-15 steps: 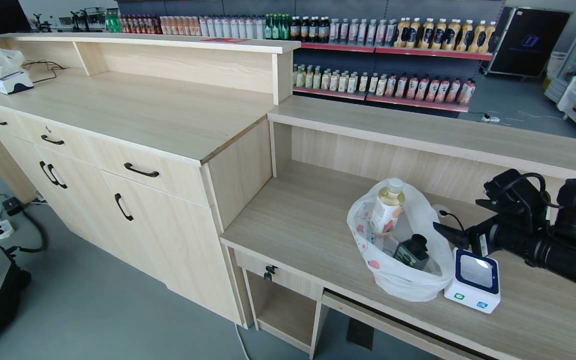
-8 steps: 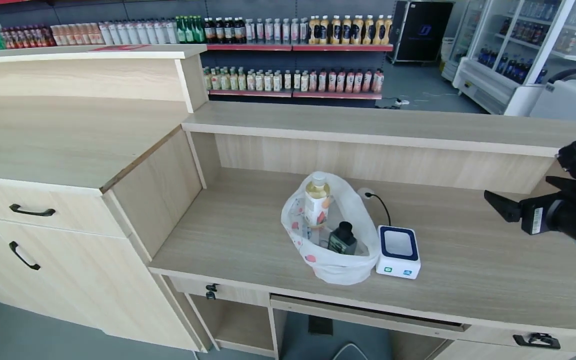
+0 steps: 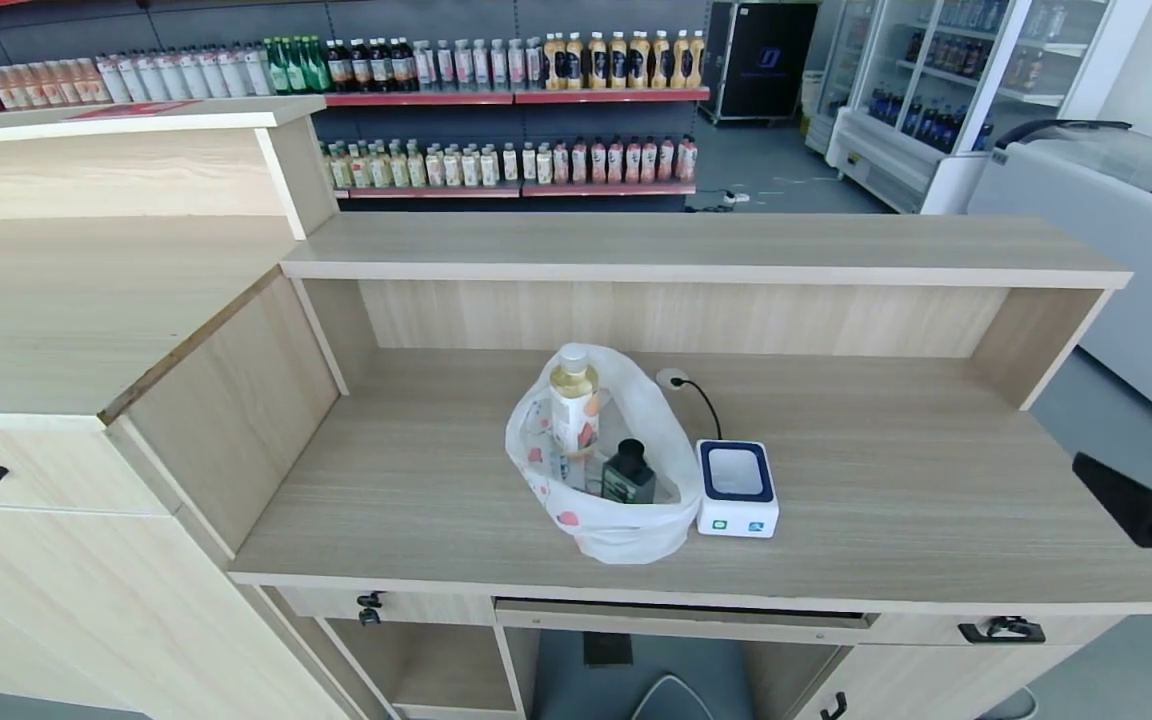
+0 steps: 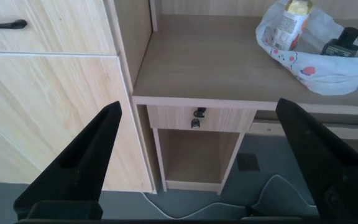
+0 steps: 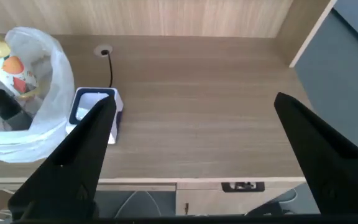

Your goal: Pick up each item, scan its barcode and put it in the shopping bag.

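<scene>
A white plastic shopping bag (image 3: pixel 604 525) stands open on the lower desk (image 3: pixel 896 500). Inside it a pale yellow drink bottle (image 3: pixel 574 400) stands upright beside a small dark bottle (image 3: pixel 628 473). A white barcode scanner (image 3: pixel 736 488) with a blue-framed window sits against the bag's right side. My right gripper (image 5: pixel 194 102) is open and holds nothing, hovering by the desk's right front corner, and one of its fingers (image 3: pixel 1131 510) shows there. My left gripper (image 4: pixel 197 109) is open with nothing in it, well above desk height and in front of the desk's left end, with the bag (image 4: pixel 316 53) off to one side.
A taller counter (image 3: pixel 56 320) with cabinet doors adjoins the desk on the left. A raised shelf (image 3: pixel 696 250) runs along the desk's back. The scanner's cable (image 3: pixel 701 400) leads to a hole behind it. Keyed drawers (image 4: pixel 196 118) sit under the desk. Drink shelves and freezers stand behind.
The head camera has swung to the right. Relative to the bag and scanner, my right arm has drawn away from beside them to the desk's right front corner.
</scene>
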